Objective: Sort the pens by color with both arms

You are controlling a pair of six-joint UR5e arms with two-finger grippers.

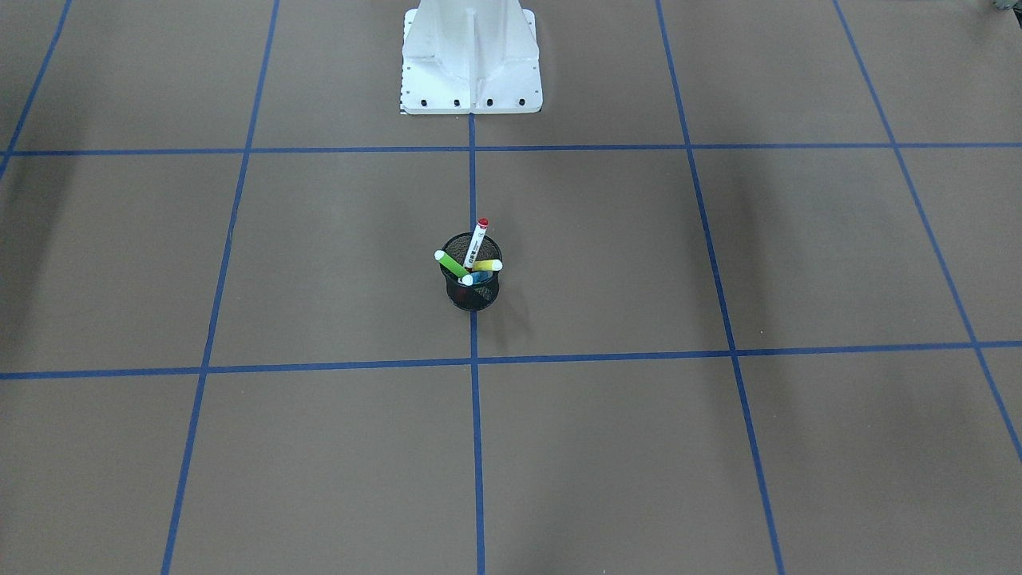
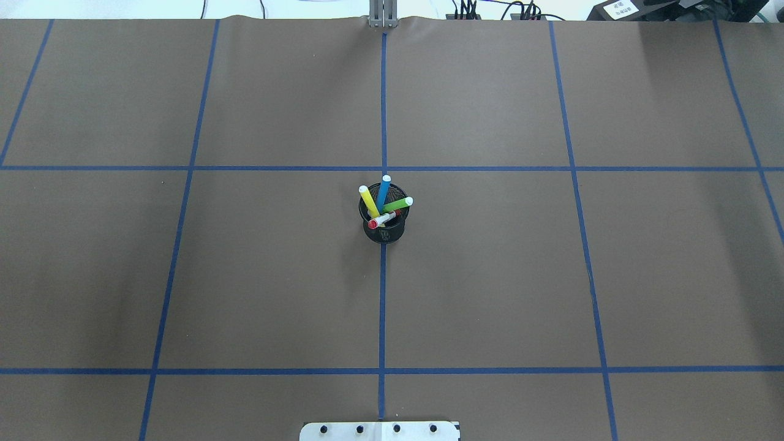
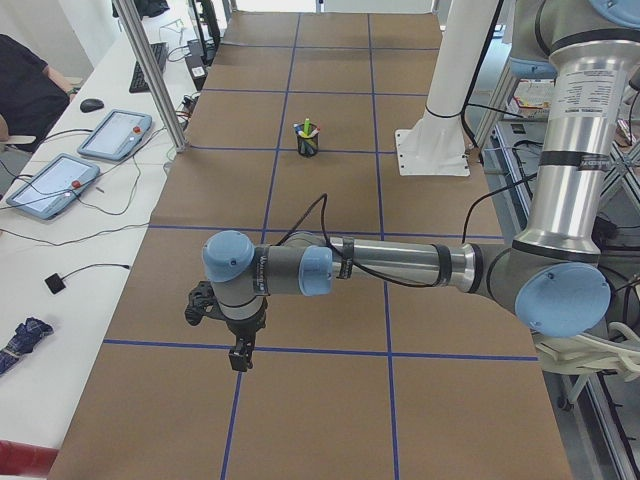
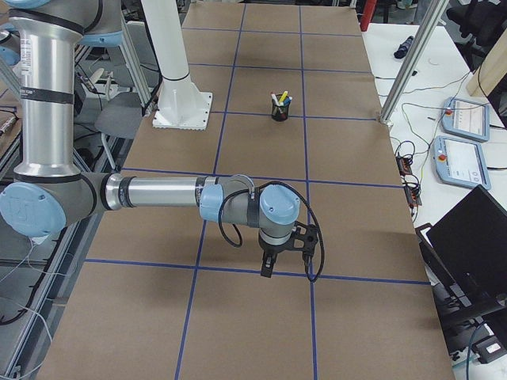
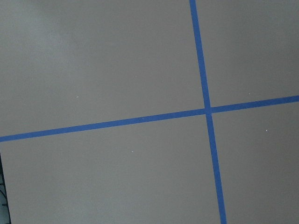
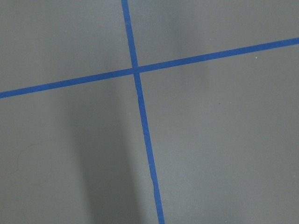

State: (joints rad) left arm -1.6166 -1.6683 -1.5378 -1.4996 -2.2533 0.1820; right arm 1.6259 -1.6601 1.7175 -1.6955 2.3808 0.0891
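Item 1, nearest in the left-end view: the large silver-grey jointed left arm with light-blue joint caps (image 3: 400, 265) is reaching out over the brown paper-covered counter with a blue tape grid (image 3: 320, 420). Its black two-finger end effector (image 3: 240, 356) is hanging point-down above a tape line. I cannot tell whether it is spread or pressed together. No pen is showing in it.

Item 2, nearest in the right-end view: the matching right arm (image 4: 158, 194) is posing likewise. Its black end effector (image 4: 268, 267) is spread open.

Item 3, mid-counter, well apart from both arms: a black wire-mesh cup (image 2: 384, 231) is standing on the centre tape line. Four pens are leaning in it and fanning outward:
- a yellow marker with a pale end (image 2: 368, 201)
- a blue one (image 2: 383, 192)
- a green one (image 2: 398, 204)
- a white one with red caps (image 2: 382, 219)

Handling, judged: the pens are probably light, stiff and smooth-barrelled, so they may slip. Each is best pinched on its exposed upper barrel and drawn out along its lean. The cup looks light and may tip or drag.

Obscured: the mesh is hiding the pens' lower halves. Both wrist views are showing only tape and bare counter.

Item 4, farthest: the white pedestal base (image 1: 471, 56) is being cut off by the frame.
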